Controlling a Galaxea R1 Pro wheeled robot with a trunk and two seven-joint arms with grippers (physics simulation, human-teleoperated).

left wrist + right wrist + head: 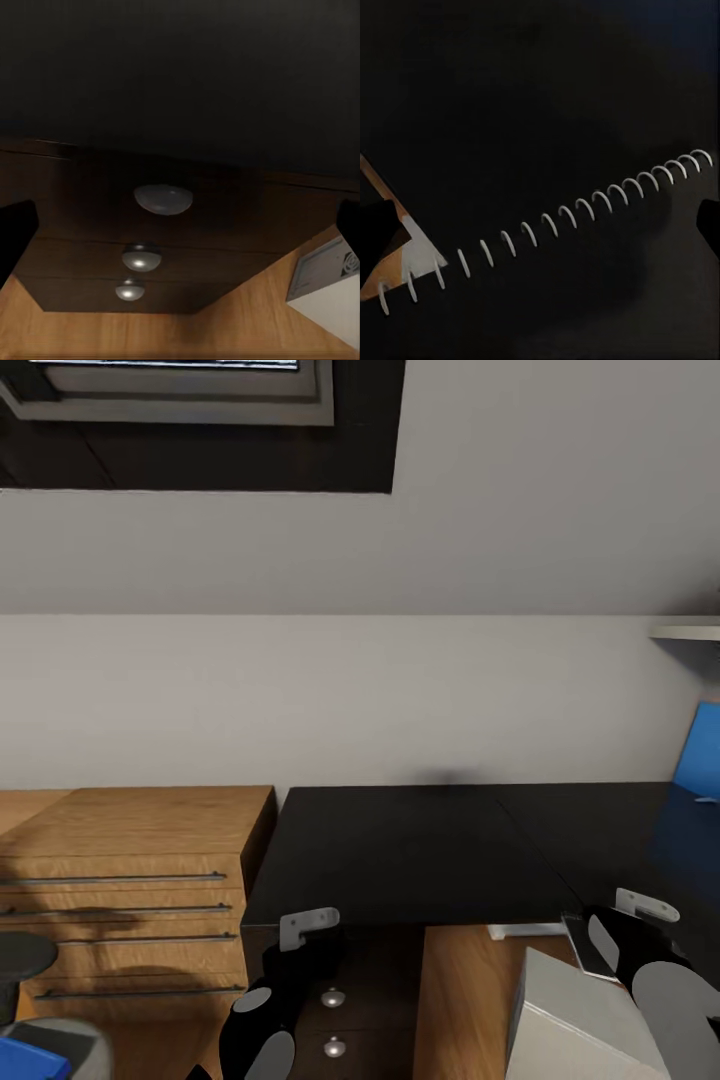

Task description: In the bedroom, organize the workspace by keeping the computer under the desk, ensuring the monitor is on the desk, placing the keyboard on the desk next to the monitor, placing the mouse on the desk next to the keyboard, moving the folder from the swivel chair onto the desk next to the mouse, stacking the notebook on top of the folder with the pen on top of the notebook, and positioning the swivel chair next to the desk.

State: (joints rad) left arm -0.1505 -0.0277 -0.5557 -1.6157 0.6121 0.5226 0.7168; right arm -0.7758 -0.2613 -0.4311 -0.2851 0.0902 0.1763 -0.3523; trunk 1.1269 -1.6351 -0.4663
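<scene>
Looked like a home study corner in a bedroom or attic room. Marked as such by a long black desk (400,850) set against a plain pale wall under a sloping ceiling with a dark-framed skylight (200,420). Flanked on one side by a light wood cabinet (130,890) with 4 bar handles. Fitted below with a dark drawer pedestal (150,247) showing 3 silver knobs, beside a light grey computer (580,1020) on a warm wooden floor (460,1000).
</scene>
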